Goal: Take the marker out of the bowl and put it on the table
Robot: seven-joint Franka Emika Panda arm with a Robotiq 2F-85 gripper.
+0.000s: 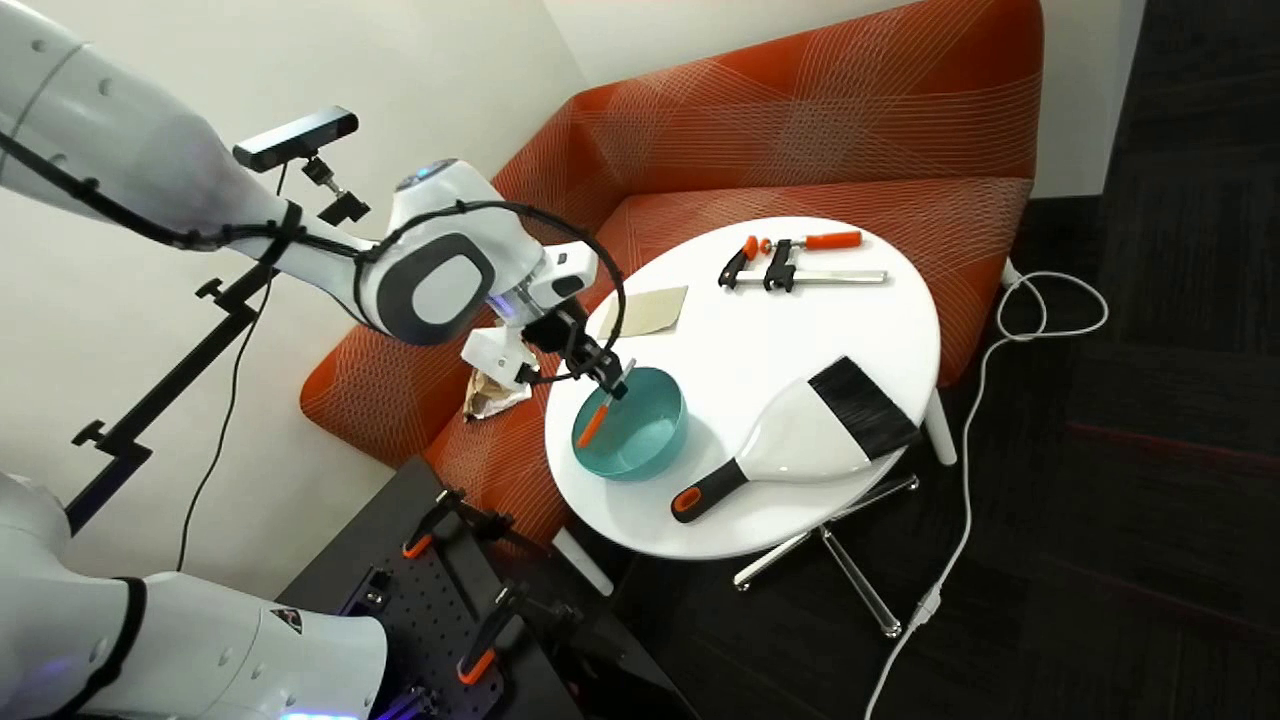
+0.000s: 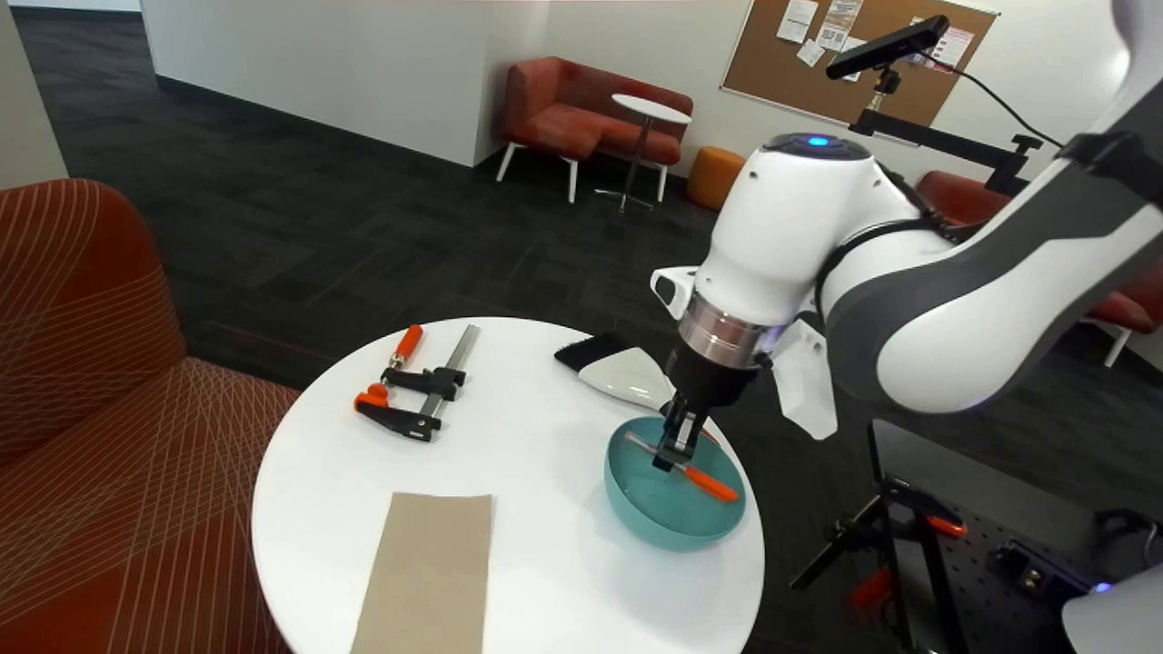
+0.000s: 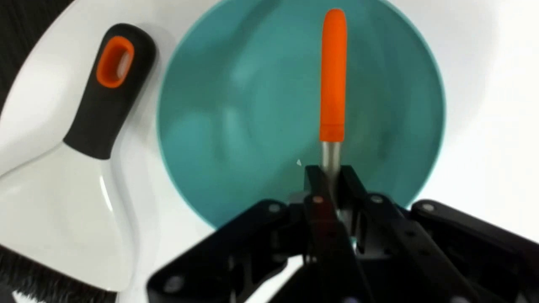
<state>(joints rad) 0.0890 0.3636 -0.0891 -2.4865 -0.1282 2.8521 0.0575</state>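
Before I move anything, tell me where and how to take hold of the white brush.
Probably by its black handle, from above, closing across its width: the handle is slim, the white body broad, and the brush lies flat on the table, beside the bowl. The gripper, clamped on the shaft of the orange-handled tool, would need freeing first.

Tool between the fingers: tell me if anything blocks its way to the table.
Possibly the bowl: its rim shows around the tool in an exterior view; clearance is unclear. Nothing else visible blocks the way.
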